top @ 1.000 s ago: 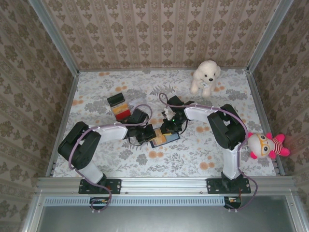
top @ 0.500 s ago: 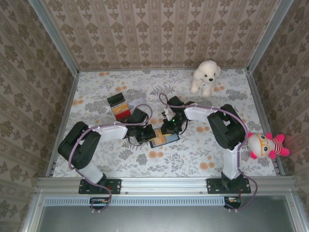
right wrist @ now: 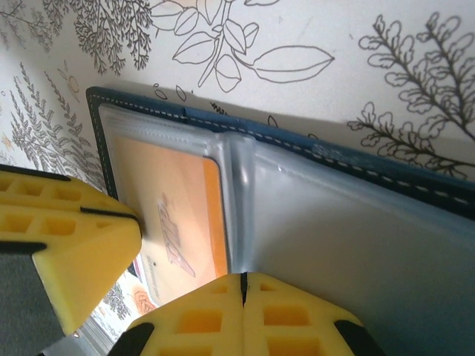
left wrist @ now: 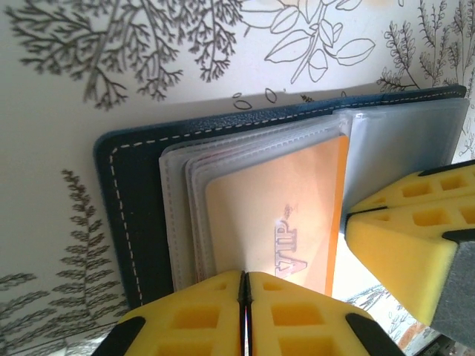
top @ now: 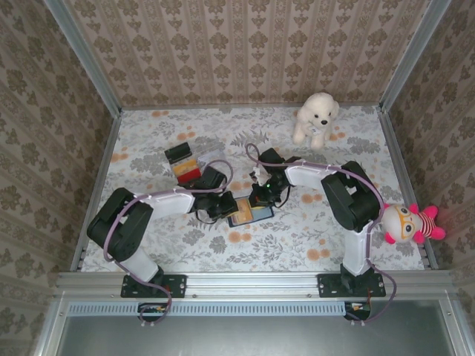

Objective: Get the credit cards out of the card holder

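The dark navy card holder (top: 249,215) lies open on the flowered table between both arms. In the left wrist view its navy cover (left wrist: 126,215) frames clear sleeves, and an orange credit card (left wrist: 274,215) marked VIP sits in the top one. My left gripper (left wrist: 243,276) is slightly open, tips close together at that card's near edge. I cannot tell whether they pinch it. My right gripper (right wrist: 243,278) is shut at the near edge of the clear sleeve (right wrist: 349,245), by the fold. A black (top: 178,153), a yellow (top: 185,166) and a red card (top: 191,176) lie at the back left.
A white plush dog (top: 317,115) sits at the back right. A pink striped doll (top: 410,222) lies at the right rail. A clear plastic box (top: 211,153) stands beside the loose cards. Metal rails and patterned walls close the table in.
The right gripper's jaws have closed fully. The card holder and both grippers have shifted slightly toward the near left.
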